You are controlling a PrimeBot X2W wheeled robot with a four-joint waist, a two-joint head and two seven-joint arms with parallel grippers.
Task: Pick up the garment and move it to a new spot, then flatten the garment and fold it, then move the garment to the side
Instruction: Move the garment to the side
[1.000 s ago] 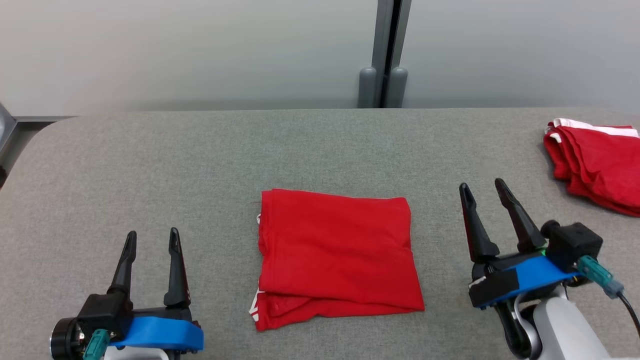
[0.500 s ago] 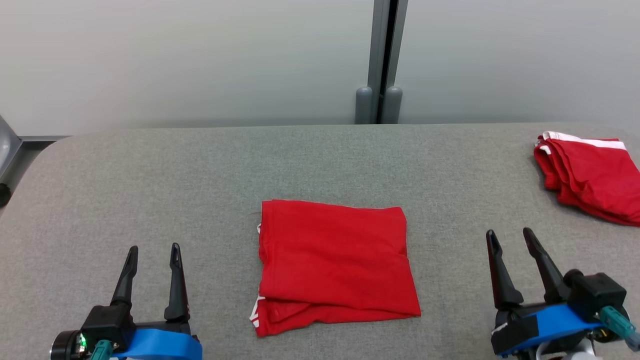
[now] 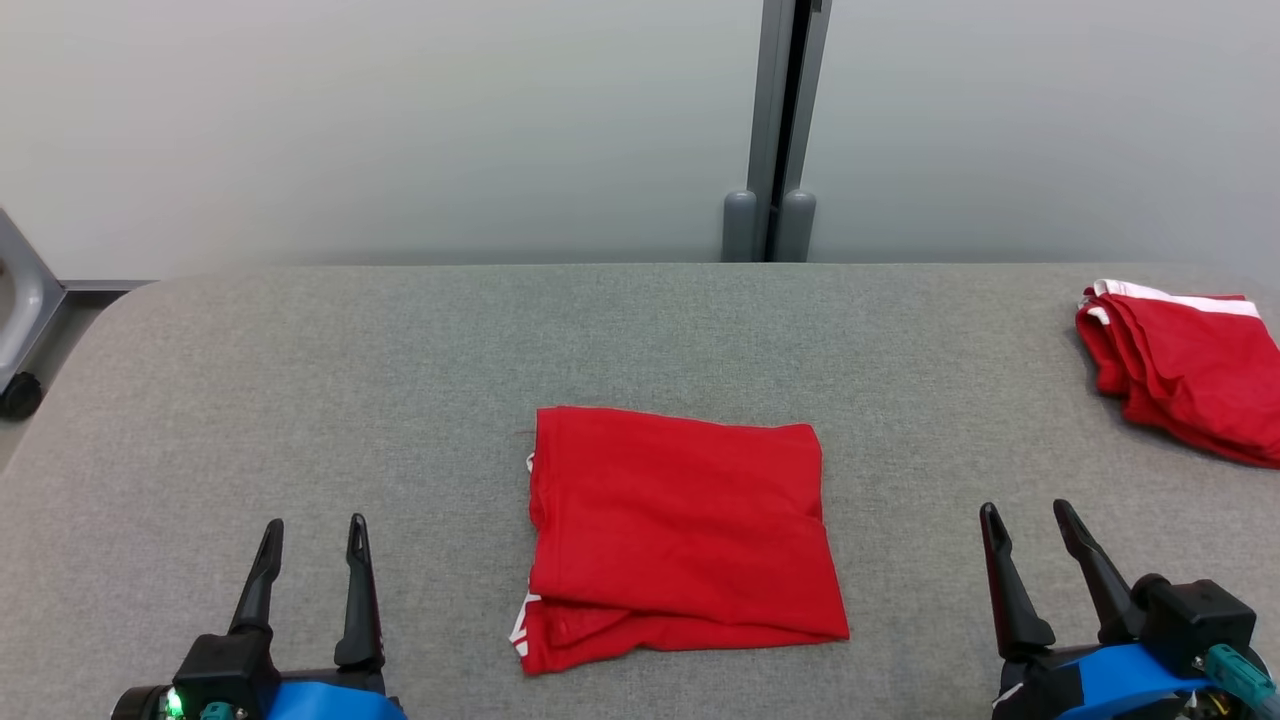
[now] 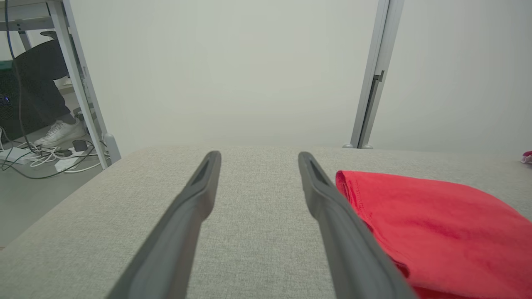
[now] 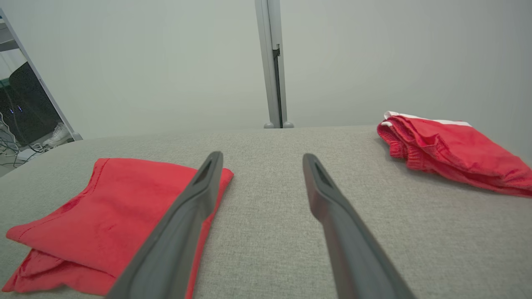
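- Head view: the left gripper (image 3: 316, 523) and the right gripper (image 3: 1025, 507) both stand spread and empty near the front of the table (image 3: 400, 380). There is 1 on each side of the garment (image 3: 680, 535), and neither touches it.
- The garment lies folded at the table's middle, a rough rectangle in several layers, with white trim peeking out at its near left corner.
- The fold looks done, so carrying the garment aside seems to be the step in hand. Pinch through all layers at 2 opposite edges, lift level and move both arms together so the stack does not slide open.
- The cloth looks like thin, limp red knit. The table cover is a coarse grey weave that may drag at it.
- A red heap (image 3: 1185, 375) with a white band lies bunched at the far right, well apart.
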